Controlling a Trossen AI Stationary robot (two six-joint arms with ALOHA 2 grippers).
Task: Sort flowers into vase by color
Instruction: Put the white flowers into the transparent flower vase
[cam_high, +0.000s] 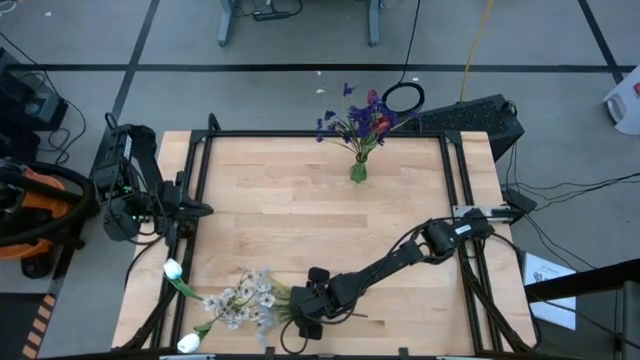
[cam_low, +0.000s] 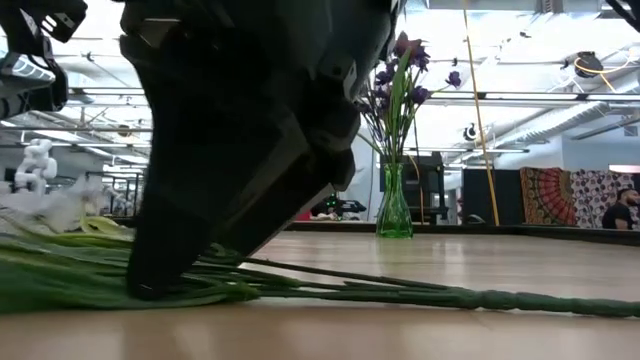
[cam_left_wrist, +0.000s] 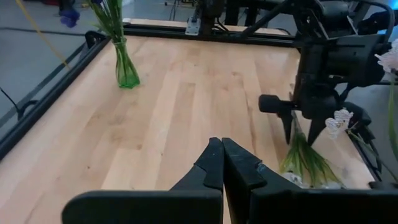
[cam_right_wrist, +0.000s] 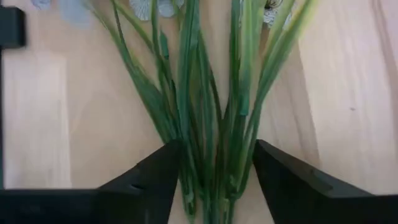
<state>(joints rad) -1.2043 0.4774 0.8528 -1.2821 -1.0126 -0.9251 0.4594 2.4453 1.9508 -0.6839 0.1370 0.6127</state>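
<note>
A green glass vase (cam_high: 358, 172) stands at the table's far middle, holding purple-blue sprays and a dark red bud (cam_high: 378, 124). The white and pale flowers (cam_high: 245, 298) lie flat near the table's near-left corner, their green stems (cam_right_wrist: 211, 124) bunched and running toward the right. My right gripper (cam_right_wrist: 217, 152) is down over that stem bunch, open, with one finger on each side of it. At the table's left edge my left gripper (cam_left_wrist: 222, 146) hangs shut with nothing in it. My right gripper comes down on the stem bunch (cam_right_wrist: 186, 149) from above at a slant, with its fingers (cam_right_wrist: 163, 168) across the stems. The outermost stems reach both fingers' inner faces. Whether the fingers touch them, I cannot tell. The stems lie flat on the table.
Black frame rails (cam_high: 200, 150) run along the table's left, right and far edges. Bare wood (cam_high: 330, 230) lies between the vase and the lying flowers. Two white buds (cam_high: 172, 268) on bent stems lie at the near-left corner.
</note>
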